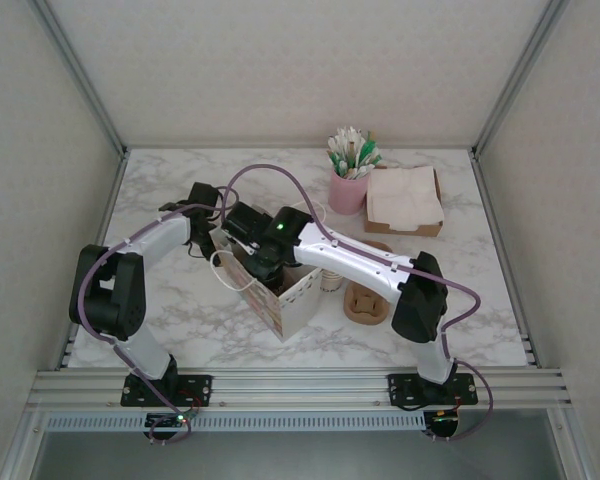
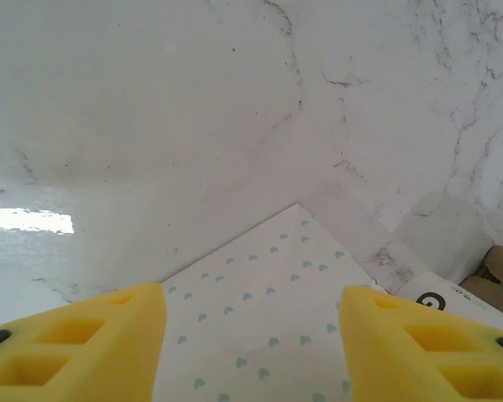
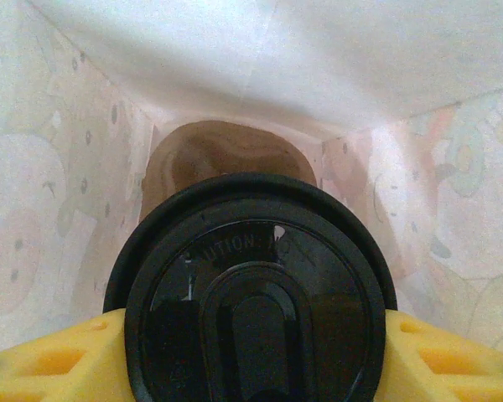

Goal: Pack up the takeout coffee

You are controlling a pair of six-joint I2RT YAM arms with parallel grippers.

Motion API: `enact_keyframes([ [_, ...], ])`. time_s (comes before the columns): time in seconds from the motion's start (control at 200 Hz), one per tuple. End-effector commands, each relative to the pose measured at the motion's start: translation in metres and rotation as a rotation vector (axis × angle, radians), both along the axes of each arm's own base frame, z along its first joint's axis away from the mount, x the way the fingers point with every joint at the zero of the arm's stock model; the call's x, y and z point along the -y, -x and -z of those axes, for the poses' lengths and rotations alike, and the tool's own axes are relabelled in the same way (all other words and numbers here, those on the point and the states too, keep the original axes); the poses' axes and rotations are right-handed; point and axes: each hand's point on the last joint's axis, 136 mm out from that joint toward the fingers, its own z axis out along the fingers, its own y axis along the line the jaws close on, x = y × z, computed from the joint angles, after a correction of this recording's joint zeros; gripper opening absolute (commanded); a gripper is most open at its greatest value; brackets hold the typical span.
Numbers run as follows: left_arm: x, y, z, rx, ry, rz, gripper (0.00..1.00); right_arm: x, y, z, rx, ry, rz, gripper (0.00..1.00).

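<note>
takeout coffee, wearing its black lid, is inside the paper bag, where a brown cup holder shows beyond it. right gripper clamps it, a yellow finger against each side of the lid. left gripper stands half spread over the bag's heart-printed outer wall by the marble table; whether it touches the bag i cannot tell.
</note>
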Motion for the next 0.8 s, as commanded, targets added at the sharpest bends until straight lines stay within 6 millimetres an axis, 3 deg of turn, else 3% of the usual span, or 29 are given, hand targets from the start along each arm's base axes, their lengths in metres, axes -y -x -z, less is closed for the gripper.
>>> enact_keyframes([
  [0.0, 0.001, -0.003, -0.005, 0.007, -0.017, 0.000, 0.57, 0.014, 0.012, 0.034, -0.081, 0.078, 0.005, 0.47],
  [0.17, 0.001, -0.002, -0.006, 0.005, -0.016, 0.000, 0.57, 0.017, 0.014, 0.033, -0.085, 0.077, 0.017, 0.47],
  [0.526, 0.000, -0.001, -0.004, 0.003, -0.023, 0.000, 0.57, 0.001, -0.001, -0.017, 0.010, -0.042, 0.027, 0.48],
  [0.796, 0.000, -0.001, -0.003, -0.001, -0.024, 0.000, 0.57, -0.006, -0.004, -0.019, 0.010, -0.087, 0.041, 0.48],
])
